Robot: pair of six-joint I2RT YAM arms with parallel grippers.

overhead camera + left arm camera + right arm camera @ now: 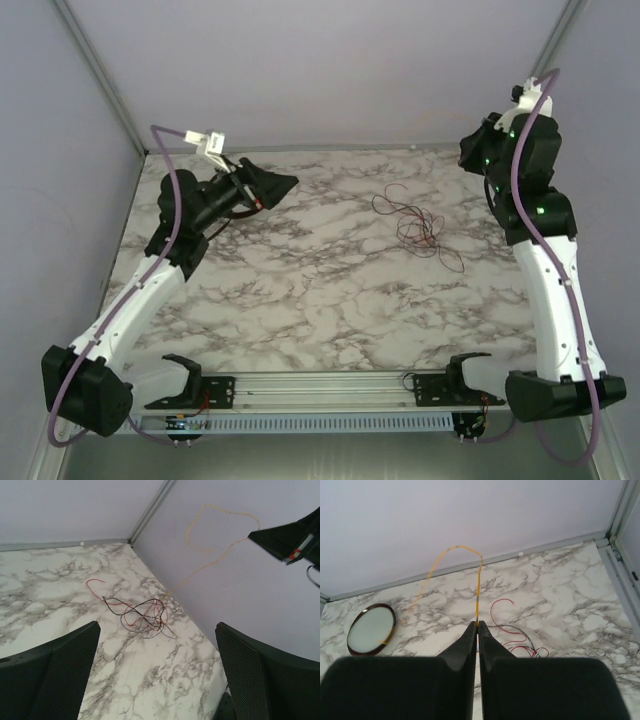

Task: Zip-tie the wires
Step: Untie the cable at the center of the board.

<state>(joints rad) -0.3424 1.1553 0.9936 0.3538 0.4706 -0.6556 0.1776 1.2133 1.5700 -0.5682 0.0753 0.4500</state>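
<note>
The wires [412, 225] lay loose on the marble desk [300, 290], in the right half of the top view and toward its upper edge. They formed a slack tangle of dark red and black strands. Its long axis ran diagonally from upper left to lower right, with one stray end trailing off at the lower right.

The left end effector [265, 185] stood at the upper left of that view, well apart from the tangle. Its fingers were spread as wide as they go and held nothing. In its own wrist view the wires sat straight ahead at mid-frame, framed between the two open fingers.

The right end effector [477, 625] was raised at the upper right of the top view, and the tangle lay below and to its left. It was pinched fully closed on a thin yellow strip [479, 585], probably the zip tie, which rose from the fingertips and arched over toward the left. In that wrist view the wires showed just right of the closed tips, partly hidden behind them.

The right arm looked the nearer of the two. A likely next move would bring the strip down across the tangle's diagonal while the left end effector reached in from the opposite side.
</note>
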